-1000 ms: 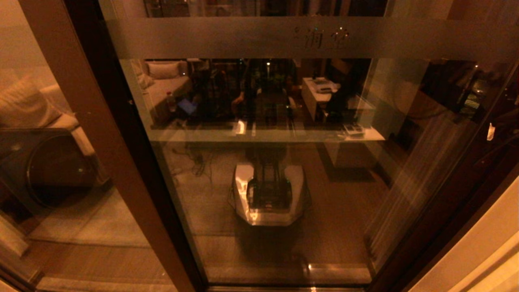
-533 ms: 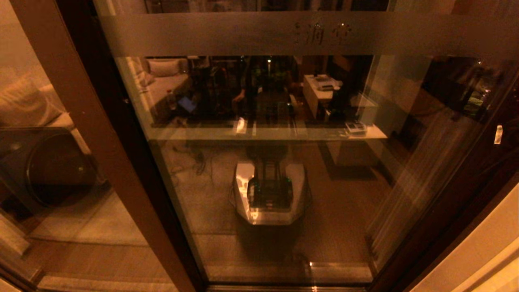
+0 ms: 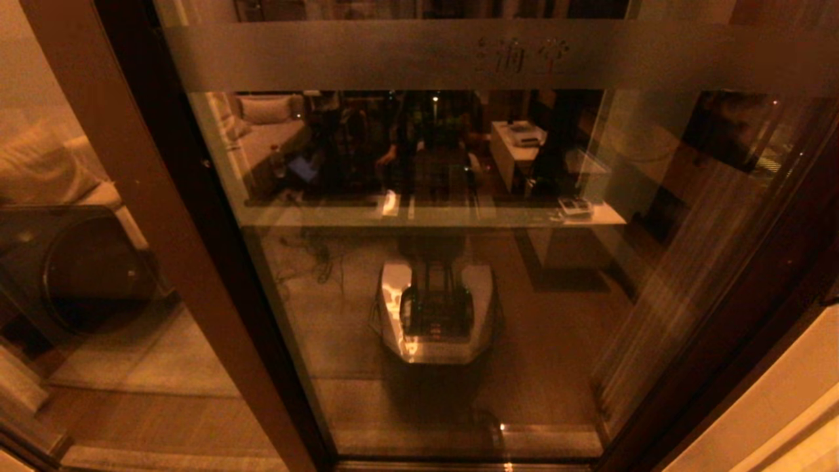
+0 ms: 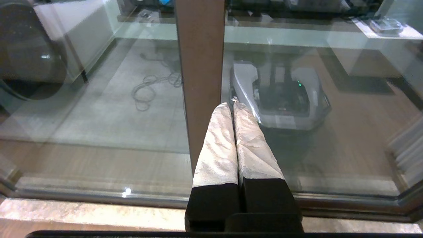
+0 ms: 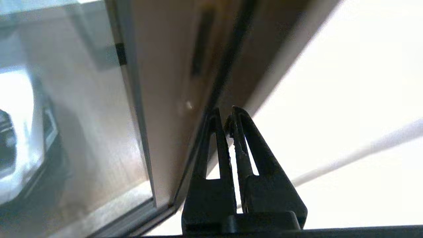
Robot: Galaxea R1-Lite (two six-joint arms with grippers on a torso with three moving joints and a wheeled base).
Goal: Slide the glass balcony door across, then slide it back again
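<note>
Glass balcony door (image 3: pixel 459 295) looks heavy, rigid, slippery; we'd push its brown stile (image 5: pixel 172 99), where the closed, empty right gripper (image 5: pixel 229 114) sits.

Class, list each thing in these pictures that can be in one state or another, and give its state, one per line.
glass balcony door: appears closed against the right-hand frame
left gripper: shut, empty, in front of a brown frame post
right gripper: shut, empty, tips at the door's outer edge
washing machine: porthole looks shut
</note>
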